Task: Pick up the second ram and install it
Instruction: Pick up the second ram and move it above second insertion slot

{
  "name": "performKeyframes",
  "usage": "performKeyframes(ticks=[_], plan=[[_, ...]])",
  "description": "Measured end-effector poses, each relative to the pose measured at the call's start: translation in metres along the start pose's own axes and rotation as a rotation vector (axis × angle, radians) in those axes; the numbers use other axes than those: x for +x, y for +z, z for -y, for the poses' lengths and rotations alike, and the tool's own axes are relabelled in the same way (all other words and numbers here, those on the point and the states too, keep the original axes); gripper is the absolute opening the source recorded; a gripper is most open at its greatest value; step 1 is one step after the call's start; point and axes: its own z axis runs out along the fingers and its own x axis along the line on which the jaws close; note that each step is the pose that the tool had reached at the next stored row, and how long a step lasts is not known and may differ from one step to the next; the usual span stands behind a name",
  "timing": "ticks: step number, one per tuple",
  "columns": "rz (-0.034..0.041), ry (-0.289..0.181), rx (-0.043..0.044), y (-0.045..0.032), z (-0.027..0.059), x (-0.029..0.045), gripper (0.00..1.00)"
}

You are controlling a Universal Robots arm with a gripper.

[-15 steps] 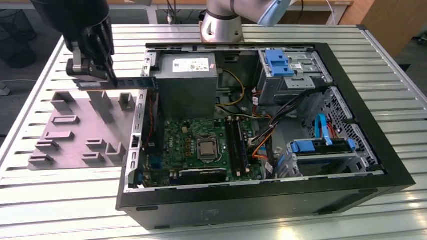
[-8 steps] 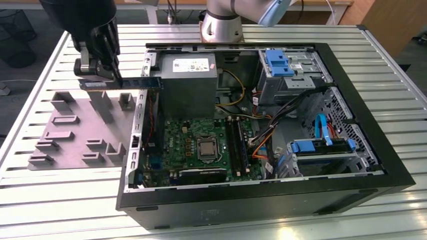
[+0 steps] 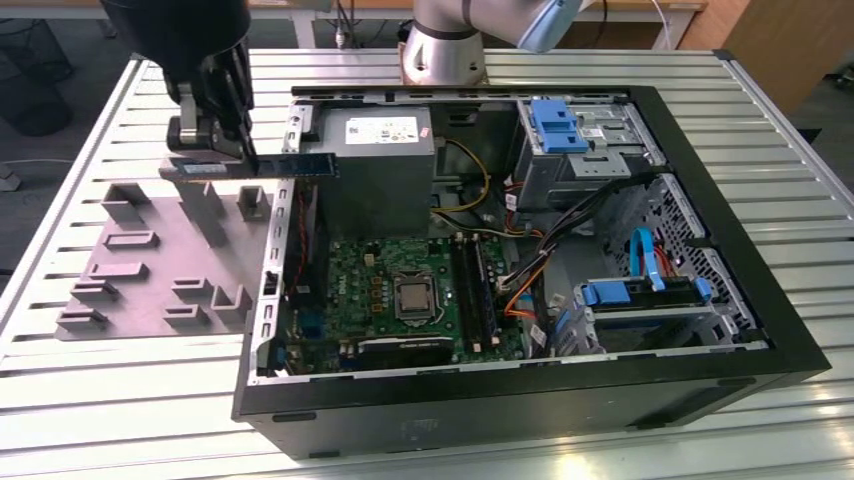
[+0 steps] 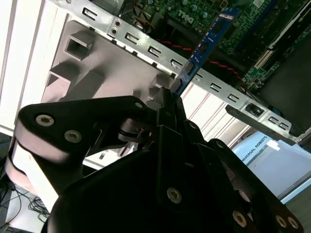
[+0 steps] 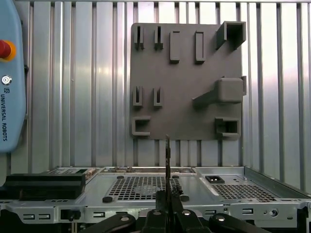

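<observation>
The slatted metal table (image 3: pixel 80 200) spreads out beneath your tool and carries everything else. The open computer case (image 3: pixel 747 330) stands on it to the exterior view's right of your gripper. Its green motherboard (image 3: pixel 360 270) and long black slots (image 3: pixel 470 280) lie lower than the fingertips and well apart from them. The grey fixture plate (image 3: pixel 147 270) with its raised blocks lies flat on the table below your tool, just beside the case wall. Your gripper (image 3: pixel 214 158) hangs above that plate's far edge, jaws drawn in tight with only a board's thickness between them. They pinch the second ram (image 3: pixel 287 164), which is clear of the fixture and in the air. It juts out level from the fingertips towards the case, its free end near the grey power supply (image 3: pixel 374 150). In the second wrist view the second ram (image 4: pixel 209 41) runs out from the closed fingers (image 4: pixel 167 104) across the case's perforated rim, and in the first wrist view you see the second ram (image 5: pixel 167 155) edge-on beyond your gripper (image 5: pixel 167 206)
</observation>
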Motion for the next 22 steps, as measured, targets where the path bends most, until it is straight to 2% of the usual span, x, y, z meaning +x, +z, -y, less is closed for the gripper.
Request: performKeyframes(ticks=[10,22], plan=[[0.0000,0.000,0.0000,-0.0002,0.0145,-0.0003,0.14],[-0.0001,0.000,0.0000,-0.0003,0.0166,-0.0003,0.14]])
